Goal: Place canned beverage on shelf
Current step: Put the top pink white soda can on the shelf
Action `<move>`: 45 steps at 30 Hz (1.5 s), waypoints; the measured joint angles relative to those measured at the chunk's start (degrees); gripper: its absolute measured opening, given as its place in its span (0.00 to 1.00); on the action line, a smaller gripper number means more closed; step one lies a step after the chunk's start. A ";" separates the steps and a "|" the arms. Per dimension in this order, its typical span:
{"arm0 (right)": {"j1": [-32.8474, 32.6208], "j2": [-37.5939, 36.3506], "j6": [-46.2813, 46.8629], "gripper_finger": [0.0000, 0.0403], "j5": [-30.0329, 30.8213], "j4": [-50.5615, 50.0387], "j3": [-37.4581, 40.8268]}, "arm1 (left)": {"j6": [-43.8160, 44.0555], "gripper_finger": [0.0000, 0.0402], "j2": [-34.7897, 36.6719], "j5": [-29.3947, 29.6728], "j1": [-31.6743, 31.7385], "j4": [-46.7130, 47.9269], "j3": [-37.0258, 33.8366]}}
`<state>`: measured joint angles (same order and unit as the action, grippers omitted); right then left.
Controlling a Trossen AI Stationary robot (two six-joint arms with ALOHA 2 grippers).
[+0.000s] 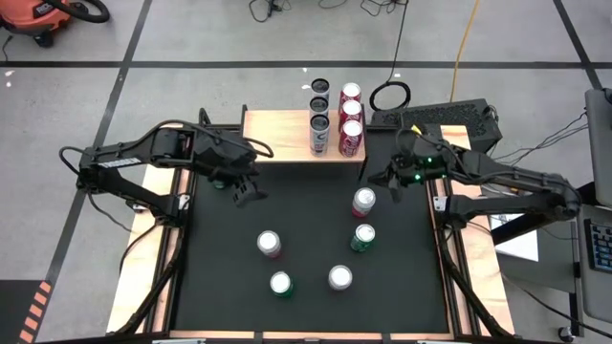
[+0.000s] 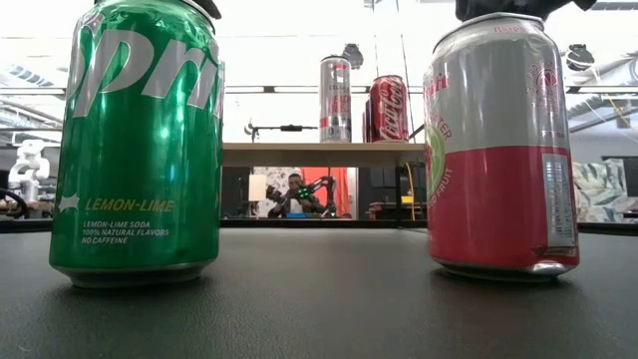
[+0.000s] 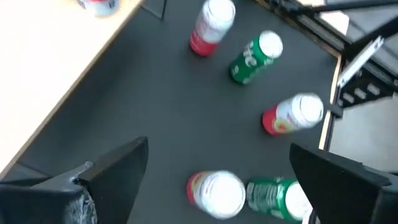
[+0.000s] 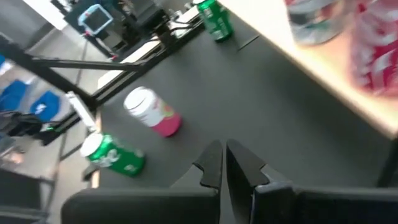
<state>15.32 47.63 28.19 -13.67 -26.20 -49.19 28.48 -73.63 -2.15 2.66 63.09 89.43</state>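
The shelf [image 1: 277,139], a low stand with a light wooden top, is at the table's far edge. Several cans stand upright on its right end: dark ones [image 1: 318,129] and red ones [image 1: 352,139]. Six more cans stand on the black table, among them a pink-and-white one [image 1: 364,202] and a green one [image 1: 362,237]. My left gripper [image 1: 249,191] hovers open in front of the shelf's left part, with nothing between its fingers [image 3: 118,174]. My right gripper [image 1: 393,189] is shut and empty, just right of the pink-and-white can and above the table.
Three other cans stand toward the near edge: pink [image 1: 270,244], green [image 1: 280,284], silver-topped [image 1: 340,277]. The low view has a green can [image 2: 140,140] and a pink can [image 2: 498,145] close up. The shelf's left half is bare wood. A keyboard [image 1: 445,117] lies beyond the table's right side.
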 joint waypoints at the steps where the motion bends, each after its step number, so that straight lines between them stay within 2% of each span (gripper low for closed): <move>1: -1.00 0.12 0.79 0.00 0.02 -0.39 -0.31 | -0.36 0.98 0.00 -0.67 0.00 0.76 0.00; 5: -4.94 2.09 1.78 0.00 0.85 -3.21 -3.59 | 1.68 0.98 -0.02 -2.29 0.00 5.29 0.00; 9: -8.33 5.90 1.05 0.00 5.85 -7.96 -8.90 | 8.41 0.98 -0.02 -1.28 0.00 13.58 -0.30; 12: -9.99 9.19 0.91 0.00 9.47 -10.57 -12.77 | 11.89 0.98 -0.06 -1.33 -0.03 16.04 -1.37; 17: -12.43 14.37 2.17 0.00 10.67 -13.26 -17.83 | 14.54 0.98 -0.07 -2.01 -0.75 18.57 -1.68; 22: -14.95 18.73 7.26 0.00 10.67 -16.09 -22.19 | 13.07 0.98 0.12 -1.87 -0.92 18.09 -1.68; 26: -16.36 21.63 13.56 0.00 10.65 -19.91 -26.30 | 12.45 0.98 0.13 -1.68 -1.51 12.98 -1.68; 36: -20.75 29.82 23.29 0.00 10.49 -42.46 -39.17 | 5.70 0.98 0.13 -1.18 -2.05 8.94 -1.68; 38: -21.65 31.33 25.59 0.00 9.77 -44.72 -40.33 | 4.76 0.98 0.13 -1.14 -2.05 8.97 -1.68; 42: -23.53 34.49 37.16 0.00 7.04 -49.79 -40.47 | 3.90 0.98 0.13 -1.05 -2.03 8.97 -1.68; 45: -25.55 36.69 41.28 0.02 5.96 -49.44 -40.46 | 3.69 0.98 0.13 -1.04 -2.03 8.97 -1.68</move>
<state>-10.23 84.32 69.46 -7.71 -75.63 -89.65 32.17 -73.49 -3.20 0.62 72.05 87.74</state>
